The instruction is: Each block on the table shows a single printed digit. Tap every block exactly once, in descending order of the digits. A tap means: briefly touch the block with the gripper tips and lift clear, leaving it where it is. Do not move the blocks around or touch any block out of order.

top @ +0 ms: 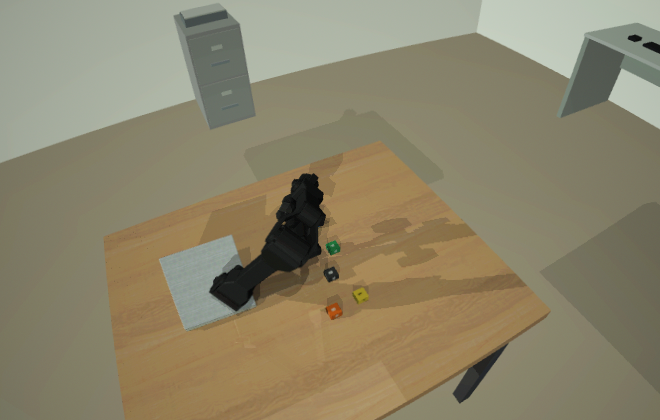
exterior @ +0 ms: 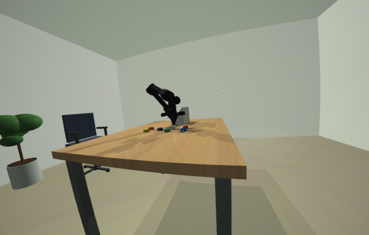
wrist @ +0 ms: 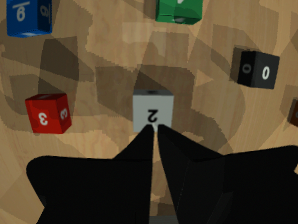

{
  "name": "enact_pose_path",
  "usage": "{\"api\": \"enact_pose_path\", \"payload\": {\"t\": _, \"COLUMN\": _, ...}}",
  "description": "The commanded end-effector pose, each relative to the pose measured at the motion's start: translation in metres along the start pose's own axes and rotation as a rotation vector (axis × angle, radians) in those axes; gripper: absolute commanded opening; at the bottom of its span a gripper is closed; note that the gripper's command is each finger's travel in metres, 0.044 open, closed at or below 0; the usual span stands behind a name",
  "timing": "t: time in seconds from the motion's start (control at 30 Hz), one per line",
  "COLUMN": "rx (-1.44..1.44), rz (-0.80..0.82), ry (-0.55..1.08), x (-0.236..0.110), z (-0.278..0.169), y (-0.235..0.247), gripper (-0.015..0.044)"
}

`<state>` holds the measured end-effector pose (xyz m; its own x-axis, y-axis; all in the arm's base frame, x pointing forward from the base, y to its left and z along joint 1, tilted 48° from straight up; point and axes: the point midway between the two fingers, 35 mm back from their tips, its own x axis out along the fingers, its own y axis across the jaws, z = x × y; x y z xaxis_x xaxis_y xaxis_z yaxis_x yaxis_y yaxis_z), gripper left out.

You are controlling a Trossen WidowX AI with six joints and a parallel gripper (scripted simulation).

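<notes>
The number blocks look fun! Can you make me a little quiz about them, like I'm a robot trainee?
1. Which digit is on the white block?
2. True or false: the fingers are spread wide open.
3. Fill in: in the wrist view, the block showing 3 is coloured ____.

Key: 1. 2; 2. false; 3. red.

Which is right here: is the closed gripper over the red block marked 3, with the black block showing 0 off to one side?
The block is wrong: the wrist view shows the closed gripper over the white block marked 2. The black block does show 0, off to one side.
</notes>
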<state>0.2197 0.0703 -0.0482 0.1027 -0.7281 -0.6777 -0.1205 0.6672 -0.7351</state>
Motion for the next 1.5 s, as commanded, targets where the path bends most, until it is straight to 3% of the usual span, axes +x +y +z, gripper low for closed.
{"api": "enact_pose_path", "payload": {"t": 0.0, "rx": -0.006, "rz": -0.005, "ry": 0.001, "x": 0.008, "z": -0.001, "y": -0.001, "gripper": 0.0020}}
{"api": "enact_pose_path", "payload": {"t": 0.4, "rx": -0.006, "rz": -0.006, "ry": 0.001, "x": 0.018, "z": -0.001, "y": -0.001, "gripper": 0.0020}}
{"api": "enact_pose_path", "payload": {"t": 0.7, "rx": -0.006, "rz": -0.003, "ry": 0.001, "x": -0.023, "z": 0.000, "y": 0.000, "gripper": 0.0020}}
{"api": "enact_pose_path", "payload": {"t": 0.87, "rx": -0.007, "rz": -0.001, "ry": 0.002, "x": -0.091, "z": -0.001, "y": 0.000, "gripper": 0.0020}}
{"api": "enact_pose_path", "payload": {"t": 1.07, "rx": -0.006, "rz": 0.002, "ry": 0.003, "x": -0.093, "z": 0.000, "y": -0.002, "gripper": 0.0020}}
{"api": "enact_pose_path", "payload": {"t": 1.47, "rx": -0.005, "rz": 0.009, "ry": -0.005, "x": -0.097, "z": 0.093, "y": -0.168, "gripper": 0.0020}}
